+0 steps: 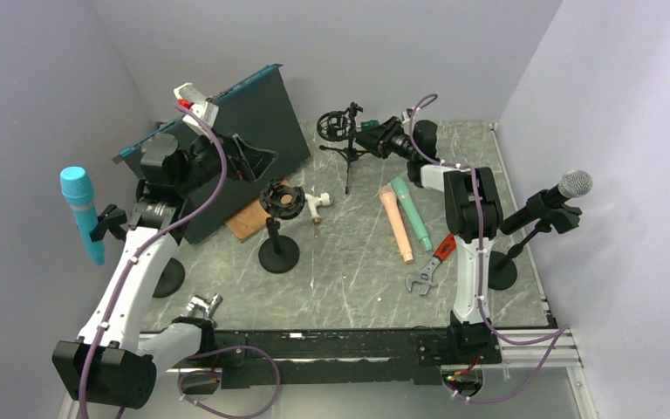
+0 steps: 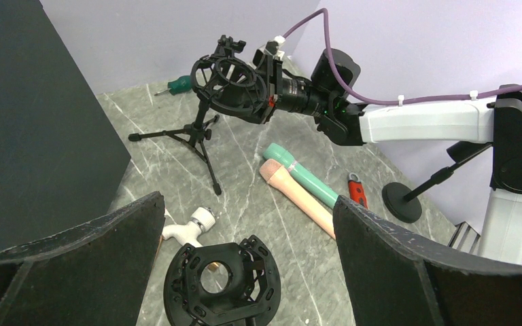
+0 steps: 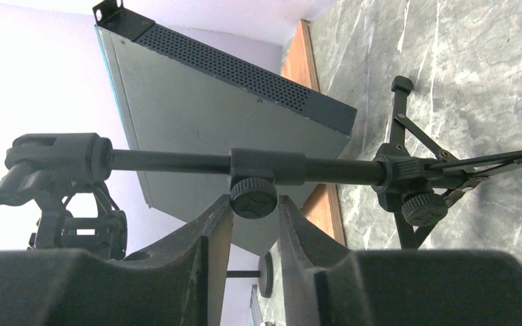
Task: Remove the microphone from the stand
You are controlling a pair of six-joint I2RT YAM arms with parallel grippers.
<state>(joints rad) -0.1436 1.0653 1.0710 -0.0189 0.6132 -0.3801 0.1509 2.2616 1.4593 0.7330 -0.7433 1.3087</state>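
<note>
A blue microphone [image 1: 81, 209] stands clipped in the stand at the far left. A silver-headed black microphone [image 1: 565, 192] sits in the stand [image 1: 510, 257] at the right. My right gripper [image 1: 368, 131] [image 3: 253, 200] reaches the small tripod stand [image 1: 349, 153], whose shock mount [image 1: 338, 125] is empty. Its fingers straddle a knob [image 3: 253, 197] on the stand's pole. My left gripper [image 1: 260, 161] [image 2: 248, 204] hangs open above a second empty shock mount [image 2: 221, 282] on a round-base stand [image 1: 278, 253], touching nothing.
A pink microphone [image 1: 397, 225] and a green one [image 1: 412, 212] lie side by side on the marble table. A red-handled wrench [image 1: 429, 266], a white tap fitting [image 1: 318, 201], a dark leaning panel [image 1: 244, 131] and a wooden board [image 1: 246, 220] are nearby.
</note>
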